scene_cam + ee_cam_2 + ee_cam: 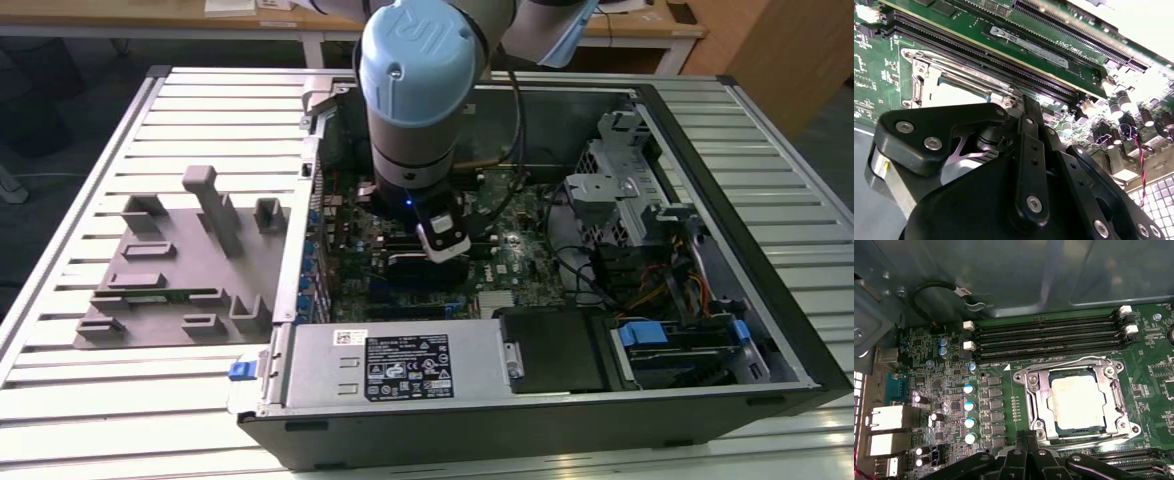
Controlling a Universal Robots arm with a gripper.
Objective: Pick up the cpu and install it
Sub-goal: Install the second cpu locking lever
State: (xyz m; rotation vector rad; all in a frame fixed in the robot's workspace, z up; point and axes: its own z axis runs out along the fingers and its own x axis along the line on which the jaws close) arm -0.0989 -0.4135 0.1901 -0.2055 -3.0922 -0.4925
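Exterior view: your arm is reaching down into the open PC case, w/ the gripper hanging low over the green motherboard, about mid-board. The cpu is hiding under the arm from this angle. The case is lying on its side on a white slatted table. On the exterior view's left, just beside the case, a gray fixture tray w/ upright posts and slots is sitting on the slats. Inside the case, the power supply is filling the near edge, and a drive cage w/ cables is taking up the exterior view's right. Wooden desks are standing at the far side of the room.

Second wrist view: the gripper's black linkage is blocking most of the socket. A pale patch of the cpu is showing inside the metal frame, just past the linkage tip. Long memory slots are running alongside the socket.

First wrist view: the cpu is lying flat in the socket, w/ the metal frame around it on all sides. The gripper is sitting just beside the socket's edge and isn't touching the chip. It's fully shut, and it hasn't got hold of anything. Memory slots are lying between the socket and the gray case wall. Round capacitors and metal rear ports are standing well apart from the cpu.
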